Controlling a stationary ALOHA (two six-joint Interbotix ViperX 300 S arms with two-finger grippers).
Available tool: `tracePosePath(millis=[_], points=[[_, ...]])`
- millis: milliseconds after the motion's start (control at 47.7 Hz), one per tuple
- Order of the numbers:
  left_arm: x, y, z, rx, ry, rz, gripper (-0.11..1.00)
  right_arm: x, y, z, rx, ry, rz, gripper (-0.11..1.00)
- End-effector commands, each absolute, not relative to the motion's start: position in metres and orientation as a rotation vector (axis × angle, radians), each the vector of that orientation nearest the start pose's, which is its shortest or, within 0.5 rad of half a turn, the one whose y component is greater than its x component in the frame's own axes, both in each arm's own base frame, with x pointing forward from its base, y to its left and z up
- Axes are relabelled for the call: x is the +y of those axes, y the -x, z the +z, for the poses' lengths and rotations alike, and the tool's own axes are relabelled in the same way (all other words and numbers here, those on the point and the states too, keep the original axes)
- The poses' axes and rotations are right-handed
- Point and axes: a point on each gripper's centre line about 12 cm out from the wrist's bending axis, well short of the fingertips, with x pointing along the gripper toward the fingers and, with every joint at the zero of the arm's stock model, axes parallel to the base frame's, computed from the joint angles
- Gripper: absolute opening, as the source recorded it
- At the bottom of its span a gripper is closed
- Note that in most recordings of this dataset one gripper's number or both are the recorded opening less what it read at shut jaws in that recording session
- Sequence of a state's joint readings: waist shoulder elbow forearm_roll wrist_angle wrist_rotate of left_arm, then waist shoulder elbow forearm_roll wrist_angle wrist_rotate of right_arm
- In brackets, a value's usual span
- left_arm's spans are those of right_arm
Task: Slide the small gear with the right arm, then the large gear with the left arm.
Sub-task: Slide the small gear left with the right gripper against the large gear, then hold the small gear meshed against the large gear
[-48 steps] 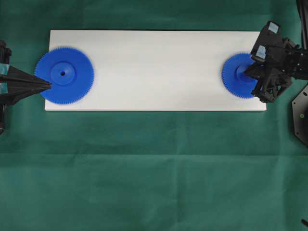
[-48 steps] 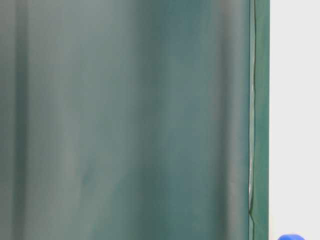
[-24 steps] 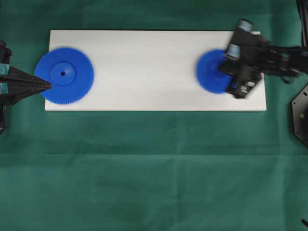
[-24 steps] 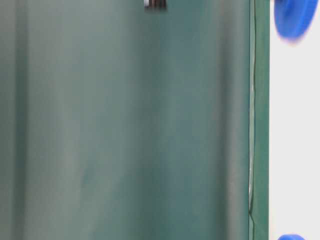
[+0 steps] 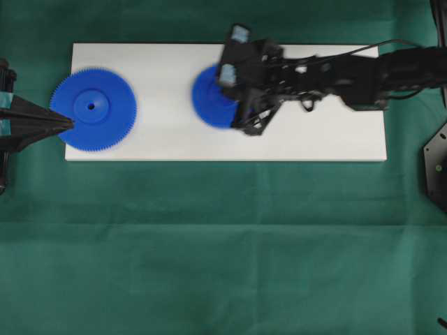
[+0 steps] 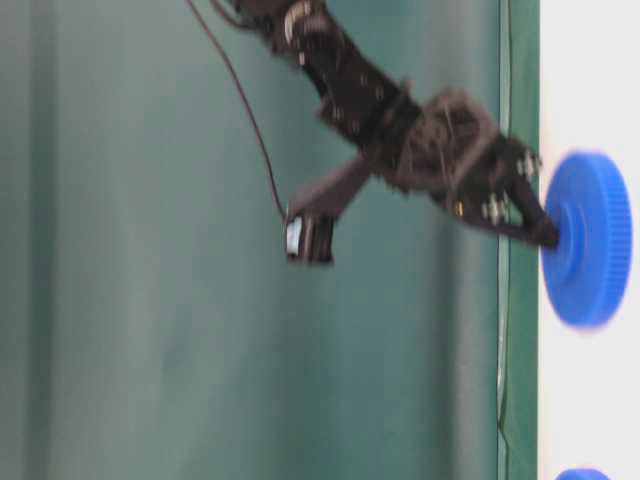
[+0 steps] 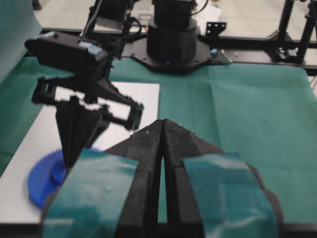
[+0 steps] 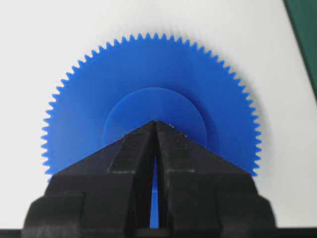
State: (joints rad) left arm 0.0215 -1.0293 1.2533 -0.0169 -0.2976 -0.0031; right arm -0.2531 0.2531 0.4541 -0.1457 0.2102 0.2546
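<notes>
The small gear [image 5: 209,96], a blue toothed disc, lies blurred on the white board [image 5: 314,139] left of its middle. My right gripper [image 5: 241,106] is shut, and its pointed tip rests on the gear's raised hub [image 8: 153,106]. The table-level view has the same tip [image 6: 548,235] against the small gear [image 6: 590,240]. Flat at the board's left end lies the large gear [image 5: 93,109]. My left gripper [image 5: 68,124] is shut and holds nothing, its tip at that gear's left rim. From the left wrist, the shut left gripper [image 7: 162,124] faces the right arm over the small gear [image 7: 42,178].
Green cloth [image 5: 223,244] covers the table all round the board. A black arm base plate [image 5: 436,167] sits at the right edge. The right arm [image 5: 363,70] stretches over the board's right half.
The right arm has swept left along the board, pushing the small gear from the right end to left of the middle. The left arm and large gear have not moved.
</notes>
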Motion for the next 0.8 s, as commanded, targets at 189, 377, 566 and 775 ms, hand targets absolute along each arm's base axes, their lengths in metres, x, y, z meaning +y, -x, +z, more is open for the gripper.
tracePosePath(millis=[189,377,566,775], points=[[0.005,-0.185,0.279,-0.088,0.020,0.026,0.00,-0.096,-0.469,0.114,0.854,-0.162,-0.257,0.51],[0.005,-0.185,0.279,-0.086,0.020,0.028,0.00,-0.094,-0.506,0.120,0.800,-0.117,-0.231,0.51],[0.005,-0.185,0.278,-0.083,0.020,0.028,0.00,-0.093,-0.519,0.125,0.774,-0.086,-0.219,0.51],[0.005,-0.185,0.276,-0.075,0.022,0.028,0.00,-0.092,-0.517,0.122,0.789,-0.089,-0.223,0.51]])
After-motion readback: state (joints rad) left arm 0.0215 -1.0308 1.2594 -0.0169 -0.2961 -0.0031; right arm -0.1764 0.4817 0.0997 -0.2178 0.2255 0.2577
